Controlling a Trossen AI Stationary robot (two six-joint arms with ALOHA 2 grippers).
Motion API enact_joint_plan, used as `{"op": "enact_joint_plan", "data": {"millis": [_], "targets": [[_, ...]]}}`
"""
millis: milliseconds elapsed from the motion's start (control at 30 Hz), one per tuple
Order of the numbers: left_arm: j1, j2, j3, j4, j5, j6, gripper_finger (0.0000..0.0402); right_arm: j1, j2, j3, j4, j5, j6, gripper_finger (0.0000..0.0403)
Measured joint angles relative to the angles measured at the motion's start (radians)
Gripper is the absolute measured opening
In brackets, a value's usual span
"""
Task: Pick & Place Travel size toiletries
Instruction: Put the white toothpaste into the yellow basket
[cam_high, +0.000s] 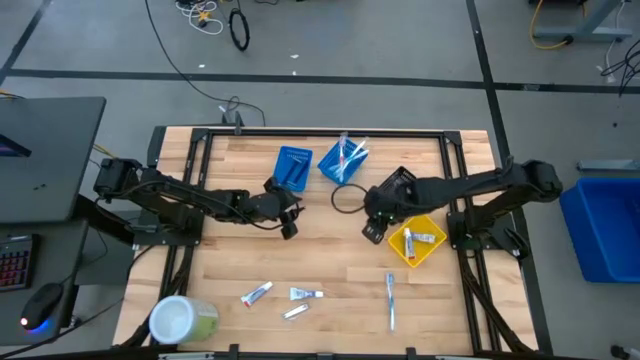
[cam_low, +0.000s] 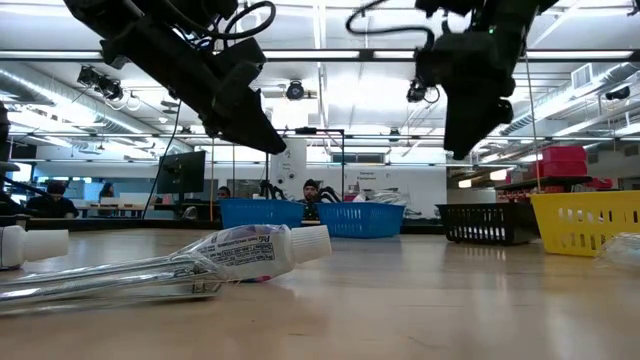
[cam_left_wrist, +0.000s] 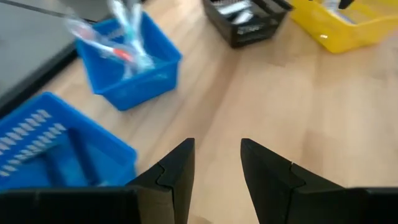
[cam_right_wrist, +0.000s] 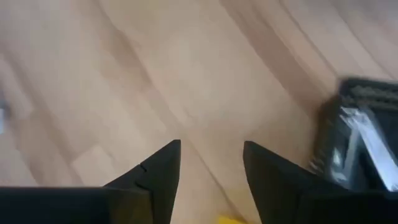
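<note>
Over the counter, high view: the left end effector (cam_high: 289, 226) hangs at centre left of the frame, just below a blue bin (cam_high: 293, 166) at upper centre; the right end effector (cam_high: 374, 230) sits right of centre, beside the yellow bin (cam_high: 432, 256).
Toiletries, high view: three small white tubes (cam_high: 257, 294) lie loose at lower centre, a toothbrush (cam_high: 390, 300) lies to their right, and a tube already rests in the yellow bin. A second blue bin (cam_high: 343, 163) holds toothbrushes.
Low view: a white tube (cam_low: 245, 252) lies on the wood at lower left of the frame; both arms hang high above it, well apart from it.
Left wrist view: the left end effector (cam_left_wrist: 216, 163) is parted with nothing between its fingers; bare wood lies ahead, blue bins at upper left.
Right wrist view: the right end effector (cam_right_wrist: 211, 163) is spread apart and empty over bare wood; a black bin (cam_right_wrist: 360, 137) shows at the right edge.
Step in hand: likely a reach for another loose item, both end effectors being empty.
Doing it well: travel to the lower part of the counter, centre over one tube, line the fingers across its narrow body, descend until they straddle it, then clench gently so it does not skid.
</note>
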Motion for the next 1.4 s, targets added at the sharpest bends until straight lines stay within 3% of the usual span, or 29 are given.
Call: {"op": "enact_joint_plan", "data": {"millis": [100, 333, 467, 567, 767, 1033, 1400], "targets": [[0.000, 0.000, 0.000, 0.000, 0.089, 0.000, 0.0137, 0.045, 0.000, -0.019, 0.121, 0.020, -0.034, 0.0178], [-0.002, 0.000, 0.000, -0.002, 0.294, -0.043, 0.0135, 0.124, 0.007, -0.162, 0.654, 0.022, -0.217, 0.0173], [-0.003, 0.000, 0.000, -0.001, 0.251, -0.045, 0.0135, 0.171, 0.062, -0.270, 1.049, 0.022, -0.312, 0.0174], [-0.003, 0.000, 0.000, -0.002, 0.180, -0.046, 0.0135, 0.196, 0.132, -0.290, 1.194, 0.011, -0.335, 0.0186], [-0.003, 0.000, 0.000, -0.005, 0.074, -0.050, 0.0135, 0.242, 0.295, -0.159, 1.217, -0.017, -0.382, 0.0208], [-0.003, 0.000, 0.000, -0.011, 0.059, -0.048, 0.0135, 0.331, 0.487, 0.031, 1.150, -0.019, -0.446, 0.0197], [-0.003, 0.000, 0.000, -0.096, 0.039, -0.021, 0.0135, 0.380, 0.653, 0.084, 1.148, 0.018, -0.328, 0.0224]]}}
